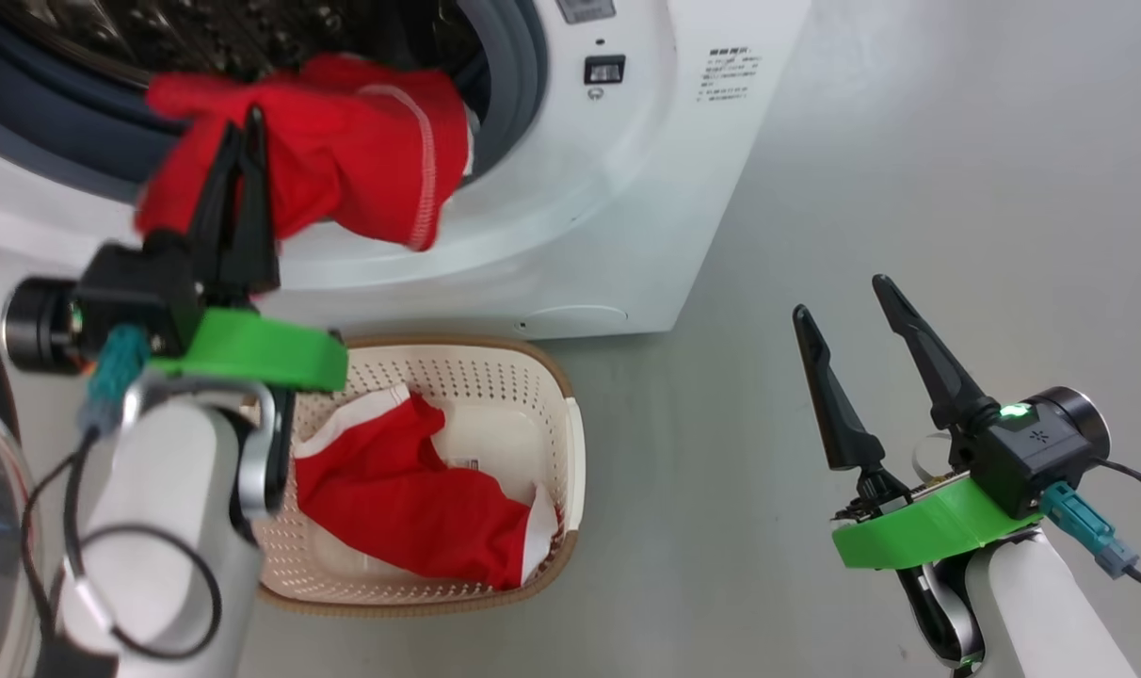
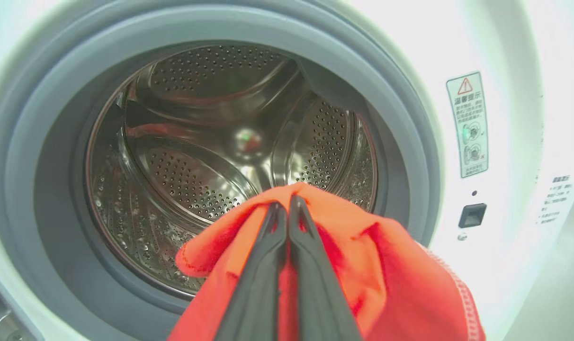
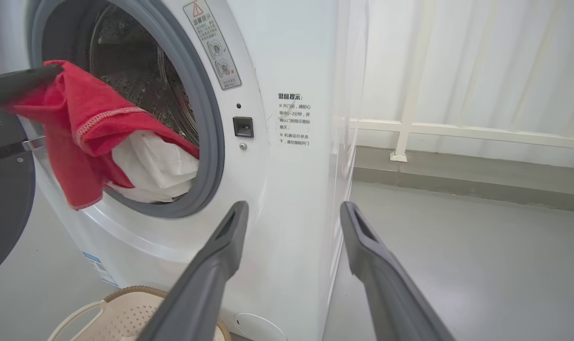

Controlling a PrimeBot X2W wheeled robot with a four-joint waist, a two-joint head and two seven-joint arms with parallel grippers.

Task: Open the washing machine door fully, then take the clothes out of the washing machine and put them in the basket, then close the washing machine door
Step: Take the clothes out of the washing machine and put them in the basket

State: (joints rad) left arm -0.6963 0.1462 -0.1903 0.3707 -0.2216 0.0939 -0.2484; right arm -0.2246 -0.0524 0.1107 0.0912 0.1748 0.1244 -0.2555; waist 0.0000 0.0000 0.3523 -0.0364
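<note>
Where the washing machine door (image 3: 5, 203) swings out to the left of the washing machine (image 1: 580, 235), the picture's edge cuts it off, so I see just a slice of dark rim and glass. My left tool (image 1: 249, 118) is pressed fully together at the machine's mouth, pinching a fold of the red clothes (image 1: 345, 151). The garment drapes out over the grey seal (image 2: 400, 156), its white part (image 3: 154, 166) resting on the seal's lower lip, and it hides the bottom of the drum (image 2: 197, 166). In front of the machine's base sits the basket (image 1: 556, 395) with another red piece (image 1: 401, 499) inside; my left forearm covers its left end. Right of the machine, well apart from it, my right tool (image 1: 842, 297) hangs over the floor (image 1: 909, 141), fingers spread wide, gripping nothing.
</note>
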